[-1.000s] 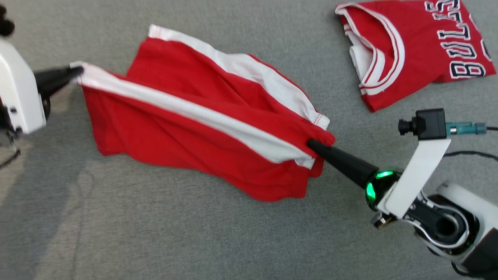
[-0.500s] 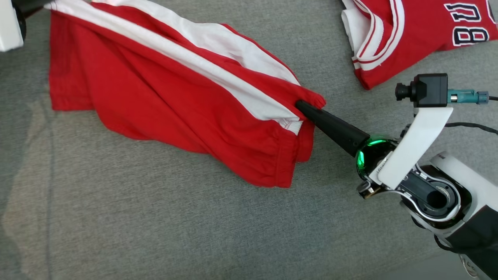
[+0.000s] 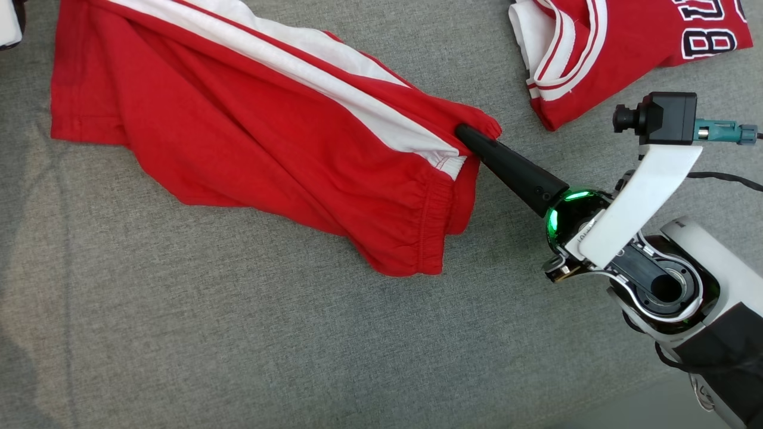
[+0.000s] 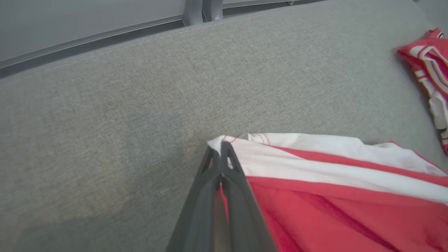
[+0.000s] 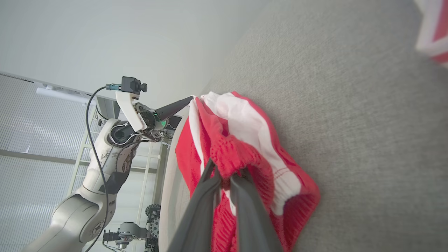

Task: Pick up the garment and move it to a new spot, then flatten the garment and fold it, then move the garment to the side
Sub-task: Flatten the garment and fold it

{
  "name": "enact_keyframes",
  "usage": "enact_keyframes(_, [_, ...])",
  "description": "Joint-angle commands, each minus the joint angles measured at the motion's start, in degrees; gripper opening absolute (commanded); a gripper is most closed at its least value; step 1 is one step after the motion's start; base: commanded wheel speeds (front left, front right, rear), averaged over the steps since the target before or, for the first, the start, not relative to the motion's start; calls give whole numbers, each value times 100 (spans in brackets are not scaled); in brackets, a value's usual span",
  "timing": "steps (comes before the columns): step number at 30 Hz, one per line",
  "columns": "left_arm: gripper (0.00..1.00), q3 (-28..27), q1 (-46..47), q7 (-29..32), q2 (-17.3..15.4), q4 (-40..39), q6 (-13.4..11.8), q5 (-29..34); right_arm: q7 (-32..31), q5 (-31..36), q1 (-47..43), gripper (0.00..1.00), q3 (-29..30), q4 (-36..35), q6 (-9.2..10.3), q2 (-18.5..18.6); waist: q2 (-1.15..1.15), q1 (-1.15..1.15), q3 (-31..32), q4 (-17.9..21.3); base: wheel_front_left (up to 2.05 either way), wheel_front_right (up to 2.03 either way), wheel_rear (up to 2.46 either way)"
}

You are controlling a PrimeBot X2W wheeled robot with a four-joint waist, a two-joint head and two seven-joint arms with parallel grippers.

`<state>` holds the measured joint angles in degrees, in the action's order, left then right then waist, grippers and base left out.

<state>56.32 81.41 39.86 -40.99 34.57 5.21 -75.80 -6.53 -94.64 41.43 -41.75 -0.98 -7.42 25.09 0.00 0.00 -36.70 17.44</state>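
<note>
The garment [image 3: 250,137] is a pair of red shorts with white side stripes, stretched across the grey cushion between my two grippers. My right gripper [image 3: 462,131] is shut on the gathered waistband at the garment's right end; in the right wrist view red fabric [image 5: 245,140] bunches between its fingers [image 5: 225,173]. My left gripper [image 4: 220,147] is shut on the white-striped corner of the garment [image 4: 332,196] at the other end. The left gripper [image 5: 190,99] shows again in the right wrist view, pinching that far corner.
A red jersey [image 3: 608,47] with white trim and dark lettering lies at the back right, apart from the shorts, and shows at the right edge of the left wrist view as the jersey [image 4: 428,66]. Bare grey cushion [image 3: 238,333] spreads in front of the shorts.
The head camera has shifted, so everything sits higher in the picture. The shorts are pulled longer and lie flatter between the grippers. Both grips have held.
</note>
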Motion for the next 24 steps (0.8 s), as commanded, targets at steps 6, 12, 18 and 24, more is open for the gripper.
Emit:
enact_keyframes(6, [100, -32, -125, -100, 111, 206, 136, -132, -59, 118, -124, 100, 132, 174, -14, -78, 0, 0, 170, -66, 0, 0, 0])
enact_keyframes(12, [100, 29, -318, 49, 55, 184, 205, -285, -96, 222, -309, 100, 213, 364, -14, 0, 0, 0, 479, -110, 0, 0, 0])
enact_keyframes(18, [100, 161, -772, 480, -170, -36, 228, -606, -24, 329, -673, 100, 244, 449, -14, 155, 0, 0, 798, -68, 0, 0, 0])
enact_keyframes(24, [100, 214, -1058, 586, -382, -206, 227, -710, 45, 441, -972, 100, 225, 317, -14, 301, 0, 0, 860, 95, 0, 0, 0])
